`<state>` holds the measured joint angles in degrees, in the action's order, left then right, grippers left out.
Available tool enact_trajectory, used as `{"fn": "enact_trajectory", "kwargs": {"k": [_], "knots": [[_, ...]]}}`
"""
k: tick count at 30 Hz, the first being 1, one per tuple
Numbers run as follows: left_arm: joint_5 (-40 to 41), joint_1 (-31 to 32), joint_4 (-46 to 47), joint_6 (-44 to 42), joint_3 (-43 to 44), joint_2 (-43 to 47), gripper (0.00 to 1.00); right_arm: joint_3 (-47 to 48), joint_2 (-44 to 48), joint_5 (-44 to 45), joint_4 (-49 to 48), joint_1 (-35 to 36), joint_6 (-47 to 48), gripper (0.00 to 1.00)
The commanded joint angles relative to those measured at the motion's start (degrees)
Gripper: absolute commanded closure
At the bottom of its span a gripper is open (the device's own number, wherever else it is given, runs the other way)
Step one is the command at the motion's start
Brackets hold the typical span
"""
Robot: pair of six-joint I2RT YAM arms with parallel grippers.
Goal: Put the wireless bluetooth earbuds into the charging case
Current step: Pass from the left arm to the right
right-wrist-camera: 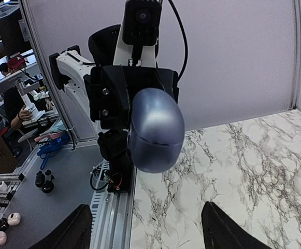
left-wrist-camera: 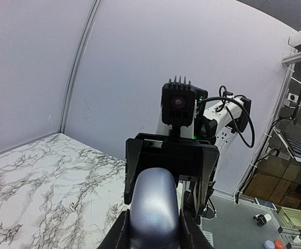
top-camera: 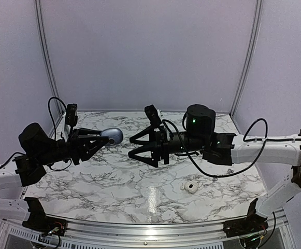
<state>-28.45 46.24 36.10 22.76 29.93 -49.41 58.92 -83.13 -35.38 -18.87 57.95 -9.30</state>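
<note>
Pale lavender walls (top-camera: 150, 52) enclose a white marble table (top-camera: 114, 181) with grey veins. The left gripper (top-camera: 106, 139) reaches in from the left, raised off the table and clamped on the case (top-camera: 113, 136), one finger (left-wrist-camera: 120, 233) on each side of it. The case's smooth rounded outside (right-wrist-camera: 157, 129) faces the right gripper (top-camera: 131, 148), which is level with it, just to its right and not touching. The right gripper's jaws stand wide apart, holding nothing. The buds (top-camera: 190, 187) lie on the marble near the right front, well apart from the case; they are too small to tell apart.
</note>
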Motion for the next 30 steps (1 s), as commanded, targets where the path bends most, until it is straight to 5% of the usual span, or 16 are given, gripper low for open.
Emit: {"fn": "enact_trajectory", "kwargs": {"k": [1, 30], "knots": [[0.0, 1.2, 3.9, -2.2, -0.2, 0.4, 0.88, 4.2, -2.9, -4.6, -7.0, 0.4, -5.4, 0.30], [5.7, 4.3, 5.5, -6.2, -1.4, -0.6, 0.89, 7.4, -9.9, -8.3, -17.4, 2.0, -13.9, 0.61]]}}
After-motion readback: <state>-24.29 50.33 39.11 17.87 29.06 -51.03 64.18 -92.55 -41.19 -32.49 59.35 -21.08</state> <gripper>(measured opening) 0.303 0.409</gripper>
